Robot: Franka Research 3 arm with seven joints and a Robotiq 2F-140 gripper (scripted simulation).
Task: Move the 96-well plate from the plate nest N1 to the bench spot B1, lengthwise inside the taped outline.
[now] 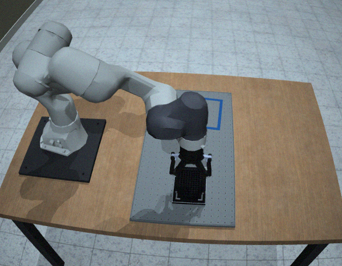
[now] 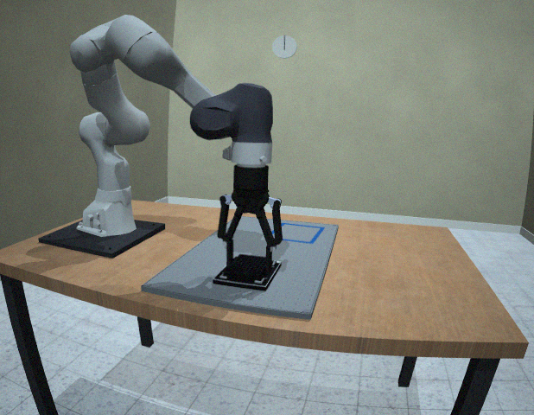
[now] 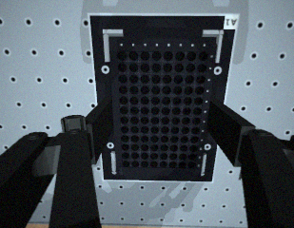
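Note:
The black 96-well plate [image 1: 189, 184] sits in the black plate nest N1 [image 1: 188, 200] with white corner marks, near the front of the grey perforated board. It also shows in the side view [image 2: 248, 268] and fills the wrist view [image 3: 161, 109]. My gripper [image 1: 190, 170] points straight down over it, and its two finger pads press against the plate's long sides [image 3: 158, 128]. The plate still rests in the nest [image 3: 158, 29]. The blue taped outline B1 [image 1: 215, 113] lies at the far end of the board, partly hidden by my wrist; it also shows in the side view [image 2: 298, 232].
The grey perforated board [image 1: 222, 172] lies on the wooden table. My arm's base stands on a black plate at the left. The arm reaches over the board's far half.

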